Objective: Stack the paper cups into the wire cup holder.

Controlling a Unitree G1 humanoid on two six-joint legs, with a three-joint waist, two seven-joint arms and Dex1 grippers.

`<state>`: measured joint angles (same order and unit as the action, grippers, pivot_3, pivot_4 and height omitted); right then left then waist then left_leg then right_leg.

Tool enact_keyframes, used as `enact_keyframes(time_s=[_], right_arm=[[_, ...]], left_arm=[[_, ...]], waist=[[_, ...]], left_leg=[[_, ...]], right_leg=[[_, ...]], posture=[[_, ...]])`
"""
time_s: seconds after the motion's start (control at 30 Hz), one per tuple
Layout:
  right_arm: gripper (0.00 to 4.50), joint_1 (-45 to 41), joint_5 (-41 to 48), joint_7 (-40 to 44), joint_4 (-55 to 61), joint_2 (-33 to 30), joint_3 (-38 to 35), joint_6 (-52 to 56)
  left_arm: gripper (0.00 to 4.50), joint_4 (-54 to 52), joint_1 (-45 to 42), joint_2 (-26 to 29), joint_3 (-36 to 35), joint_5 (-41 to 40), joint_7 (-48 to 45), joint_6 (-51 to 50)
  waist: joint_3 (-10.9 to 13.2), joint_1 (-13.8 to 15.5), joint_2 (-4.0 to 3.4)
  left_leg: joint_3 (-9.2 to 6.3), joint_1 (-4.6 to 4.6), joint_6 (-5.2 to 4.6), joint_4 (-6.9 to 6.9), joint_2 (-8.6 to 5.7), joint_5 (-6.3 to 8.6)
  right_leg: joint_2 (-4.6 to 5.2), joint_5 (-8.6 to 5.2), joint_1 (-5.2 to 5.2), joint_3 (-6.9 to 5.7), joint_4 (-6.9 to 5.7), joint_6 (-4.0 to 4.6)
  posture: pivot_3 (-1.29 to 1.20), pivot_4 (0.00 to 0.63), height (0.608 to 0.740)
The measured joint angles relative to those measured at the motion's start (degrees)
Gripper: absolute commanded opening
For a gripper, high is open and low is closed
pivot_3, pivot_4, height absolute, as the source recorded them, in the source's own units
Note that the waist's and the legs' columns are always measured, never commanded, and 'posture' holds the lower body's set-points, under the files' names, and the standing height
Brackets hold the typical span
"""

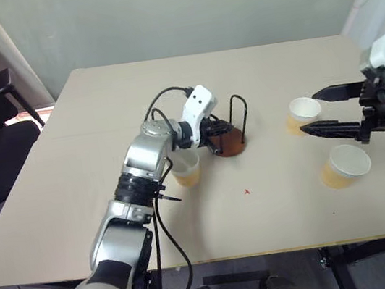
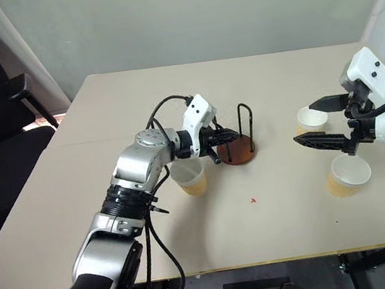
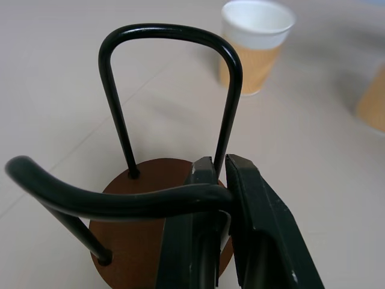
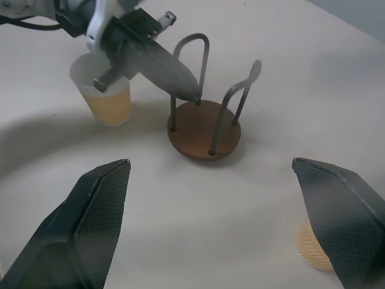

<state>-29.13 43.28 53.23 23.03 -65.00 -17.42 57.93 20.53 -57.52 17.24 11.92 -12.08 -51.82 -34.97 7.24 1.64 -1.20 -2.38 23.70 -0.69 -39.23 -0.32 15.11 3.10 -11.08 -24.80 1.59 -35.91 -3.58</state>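
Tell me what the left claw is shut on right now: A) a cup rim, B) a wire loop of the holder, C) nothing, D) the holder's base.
B: the left claw pinches one wire loop of the holder; the cups stand apart on the table.

On the worktop, the wire cup holder stands mid-surface. One paper cup sits just left of it; two paper cups stand well apart toward the right edge.
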Motion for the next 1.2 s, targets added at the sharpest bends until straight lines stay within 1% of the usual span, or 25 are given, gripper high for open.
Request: enact_keyframes(time_s=[0.17,0.33,0.43,0.57,0.77,0.87,1.0,1.07,1.1,1.13,1.2], right_arm=[[4.50,3.6,3.8,4.1,1.5,-5.3,-5.5,3.0],[4.50,3.6,10.0,6.3,5.0,-9.5,-10.8,7.3],[4.50,3.6,11.8,6.3,6.3,-10.8,-11.8,8.3],[4.50,4.7,12.0,6.3,6.5,-11.6,-13.0,8.5],[4.50,5.8,11.8,5.8,6.6,-11.7,-13.0,7.4],[4.50,5.8,11.5,5.8,6.5,-11.7,-12.3,5.9],[4.50,5.4,10.9,5.8,6.2,-11.8,-9.4,3.5],[4.50,3.9,10.4,5.8,5.3,-11.8,-7.3,2.2],[4.50,3.2,10.4,5.8,4.9,-11.8,-6.7,1.5],[4.50,2.2,10.1,5.8,4.4,-11.8,-5.5,0.7],[4.50,0.9,9.1,6.0,4.0,-11.9,-3.5,-0.9]], left_arm=[[0.03,-6.6,1.3,1.7,1.0,-2.1,-6.5,-0.3],[0.03,-12.9,5.3,1.7,5.9,-3.7,-10.7,-2.2],[0.03,-14.8,7.3,1.0,8.5,-3.7,-11.2,-2.8],[0.03,-16.4,9.0,-0.1,11.1,-3.5,-11.0,-2.5],[0.03,-16.9,10.7,-1.1,12.0,-2.2,-9.8,-0.6],[0.03,-18.5,11.6,0.0,13.6,-1.1,-10.2,0.8],[1.23,-19.6,12.6,3.0,15.8,0.2,-12.0,1.3],[1.95,-19.5,13.7,5.0,16.6,0.8,-13.2,1.4],[2.28,-19.5,13.7,5.6,16.6,1.1,-13.3,1.6],[2.73,-19.5,13.5,6.5,16.6,1.5,-13.6,2.5],[3.41,-19.5,12.9,8.1,16.5,2.9,-13.9,4.1]], waist=[[0.0,0.3,0.00],[0.0,0.3,0.00],[0.0,0.3,0.00],[0.0,0.3,0.00],[0.0,0.3,-0.01],[0.0,0.3,-0.01],[0.0,0.1,-0.03],[0.0,0.1,-0.01],[0.0,0.0,-0.01],[0.0,0.0,-0.01],[0.0,0.0,-0.01]], left_leg=[[0.02,0.06,0.00,0.01,-0.05,0.00],[0.04,0.05,0.00,-0.01,-0.07,0.00],[0.03,0.02,-0.03,-0.07,-0.06,-0.02],[0.02,0.00,-0.11,-0.13,-0.06,-0.06],[0.01,-0.44,-0.14,-0.11,-0.07,-0.04],[0.01,-0.65,-0.20,-0.10,-0.07,-0.01],[0.01,-0.75,-0.22,-0.07,-0.08,0.00],[0.01,-0.71,-0.21,-0.05,-0.07,0.00],[0.00,-0.68,-0.21,-0.05,-0.07,-0.01],[0.00,-0.68,-0.21,-0.04,-0.07,0.00],[-0.04,-0.67,-0.23,-0.02,-0.08,0.01]], right_leg=[[0.00,-0.05,0.00,0.03,0.01,-0.07],[-0.01,-0.09,0.01,0.06,-0.01,-0.11],[0.00,-0.09,0.05,0.06,-0.04,-0.11],[0.02,-0.06,0.12,0.07,-0.04,-0.17],[0.02,-0.09,0.58,0.08,-0.02,-0.21],[0.02,-0.19,0.80,0.11,0.00,-0.24],[0.01,-0.27,0.85,0.15,0.00,-0.24],[0.00,-0.29,0.78,0.16,-0.01,-0.23],[0.00,-0.29,0.77,0.16,-0.01,-0.23],[0.00,-0.30,0.77,0.16,-0.01,-0.22],[0.01,-0.30,0.77,0.15,0.00,-0.22]], posture=[[0.00,0.150,0.740],[0.00,0.150,0.740],[0.00,0.150,0.740],[0.00,0.150,0.740],[0.00,0.150,0.740],[0.00,0.150,0.740],[0.00,0.150,0.740],[0.00,0.150,0.740],[0.00,0.150,0.740],[0.00,0.150,0.740],[0.00,0.150,0.740]])
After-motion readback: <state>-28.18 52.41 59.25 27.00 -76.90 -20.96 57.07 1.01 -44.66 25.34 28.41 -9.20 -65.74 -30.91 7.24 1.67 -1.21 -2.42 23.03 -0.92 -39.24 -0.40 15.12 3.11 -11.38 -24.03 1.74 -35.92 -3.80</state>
